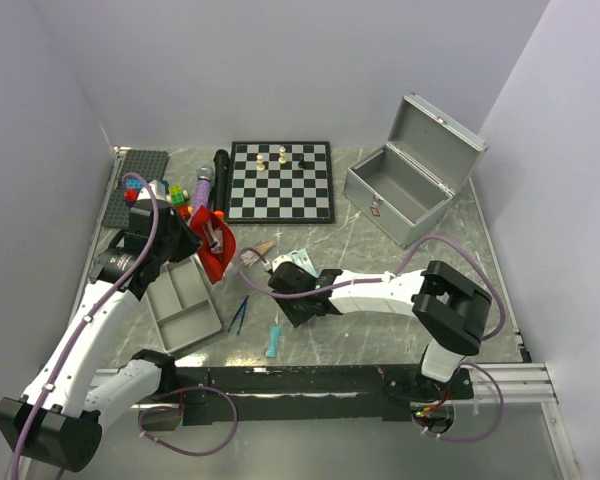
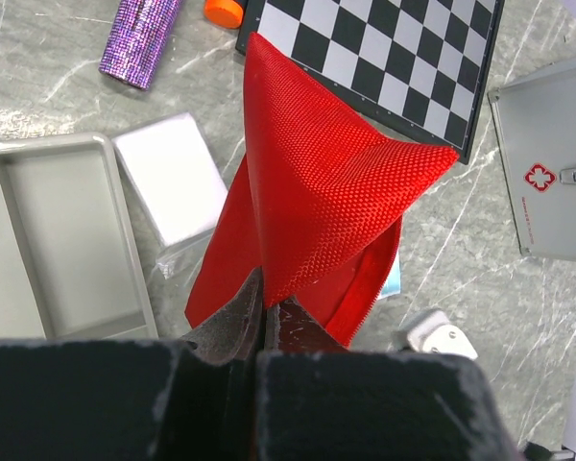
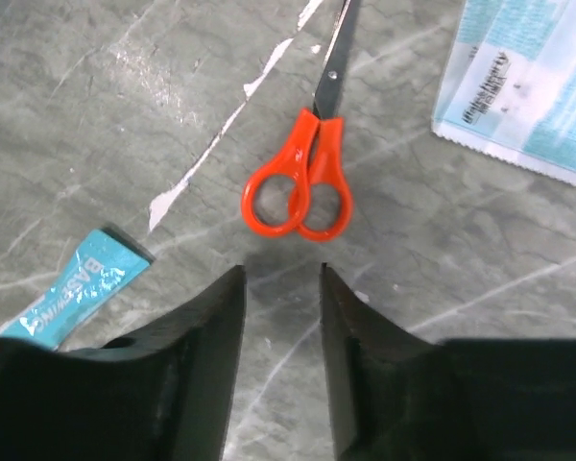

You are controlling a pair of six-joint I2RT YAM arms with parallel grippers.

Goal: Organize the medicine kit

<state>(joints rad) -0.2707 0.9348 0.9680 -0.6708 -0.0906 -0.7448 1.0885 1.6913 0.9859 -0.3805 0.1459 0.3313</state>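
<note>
My left gripper (image 1: 205, 243) is shut on the edge of a red mesh zip pouch (image 1: 213, 240) and holds it up over the table, next to the grey divided tray (image 1: 185, 305). In the left wrist view the pouch (image 2: 317, 182) hangs from the closed jaws of the left gripper (image 2: 269, 303). My right gripper (image 3: 281, 274) is open and empty, just above the table, with orange-handled scissors (image 3: 302, 192) lying just beyond its fingertips. The open metal first-aid case (image 1: 410, 185) stands at the back right.
A teal sachet (image 3: 72, 288) and a white-blue packet (image 3: 528, 86) lie near the scissors. Blue tweezers (image 1: 238, 315) lie near the front. A white packet (image 2: 173, 178) lies beside the tray (image 2: 67, 230). A chessboard (image 1: 280, 180) and toys sit behind.
</note>
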